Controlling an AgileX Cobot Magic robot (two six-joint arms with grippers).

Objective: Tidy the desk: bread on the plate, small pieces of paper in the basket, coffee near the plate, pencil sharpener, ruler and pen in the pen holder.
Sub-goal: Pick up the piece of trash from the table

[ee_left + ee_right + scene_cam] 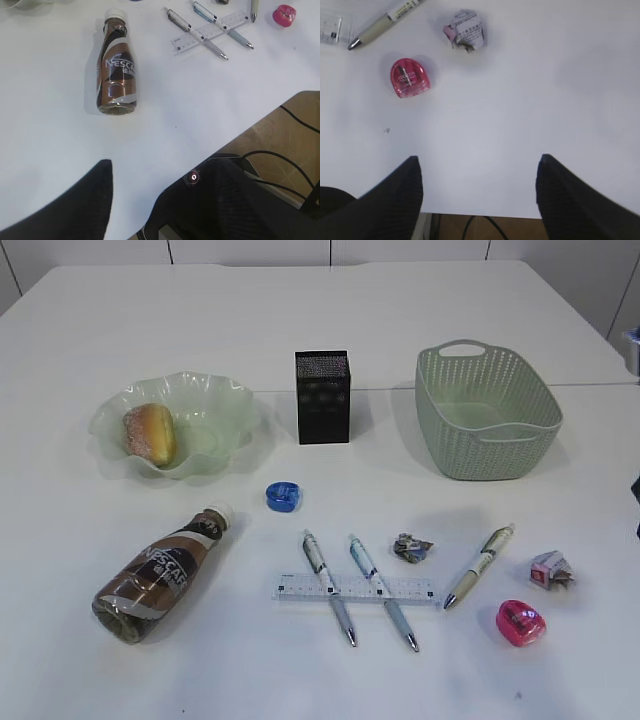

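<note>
Bread (150,433) already sits in the green plate (215,405) at about ten o'clock on the white table (120,310). A coffee bottle (160,573) lies on its side at eight o'clock, below the plate. The black pen holder (322,396) stands at twelve o'clock, the basket (487,411) at two. Near the centre lies a blue sharpener (283,496); at six o'clock two pens (328,586) lie across a ruler (355,589), with a third pen (480,565) to their right. Two paper scraps (412,547) and a pink sharpener (520,622) lie between four and five o'clock.

The left gripper (132,200) and right gripper (477,192) hang at the near edge, fingers wide and empty.

Likely trouble: the round bottle may roll when gripped, and lifting a pen could drag the ruler beneath it.
</note>
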